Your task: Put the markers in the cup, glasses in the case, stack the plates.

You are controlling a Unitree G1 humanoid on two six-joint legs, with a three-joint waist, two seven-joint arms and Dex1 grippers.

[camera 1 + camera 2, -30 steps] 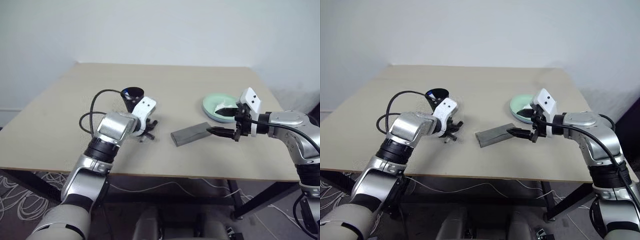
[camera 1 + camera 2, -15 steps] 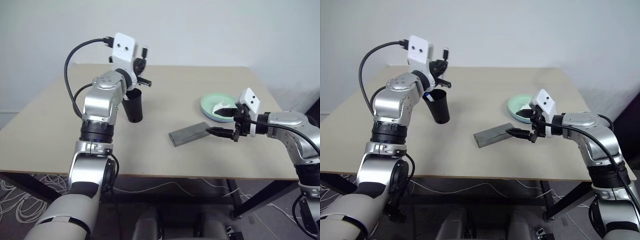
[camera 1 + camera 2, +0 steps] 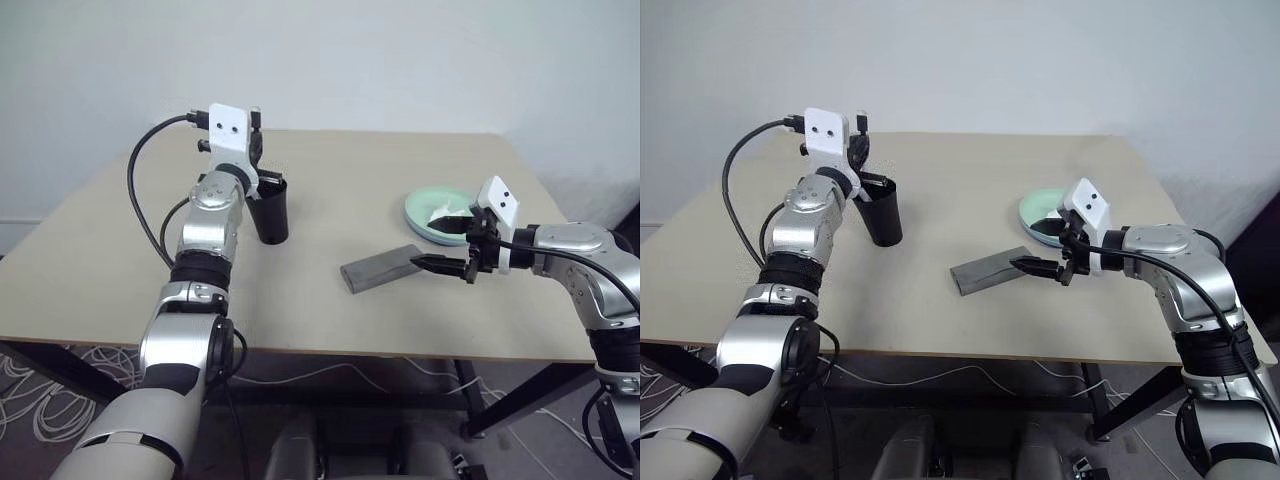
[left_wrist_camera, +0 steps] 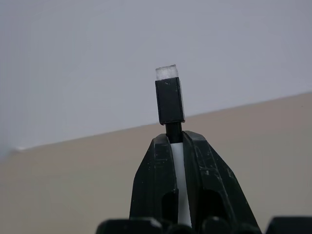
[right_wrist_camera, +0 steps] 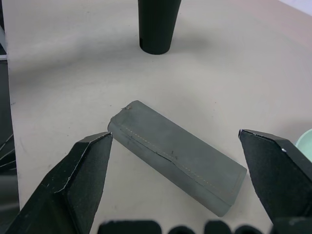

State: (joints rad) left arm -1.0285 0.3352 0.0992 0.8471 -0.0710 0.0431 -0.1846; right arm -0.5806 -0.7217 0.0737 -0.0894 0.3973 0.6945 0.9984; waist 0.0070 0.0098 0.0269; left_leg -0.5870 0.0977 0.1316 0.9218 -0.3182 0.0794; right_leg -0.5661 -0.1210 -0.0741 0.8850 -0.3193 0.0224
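The black-capped slim white marker (image 4: pixel 170 105), clenched in the left gripper (image 4: pixel 176 146), is being lifted from the counter (image 3: pixel 400 170) towards the black tapered cup (image 3: pixel 269 210); the right gripper (image 5: pixel 178 183) is being kept splayed.

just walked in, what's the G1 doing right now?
Tidying a table. The left pincer is shut on a black-capped marker and held up beside the rim of the black cup. The right pincer hangs open over the closed grey case. A mint green plate with something white in it sits behind the right pincer.
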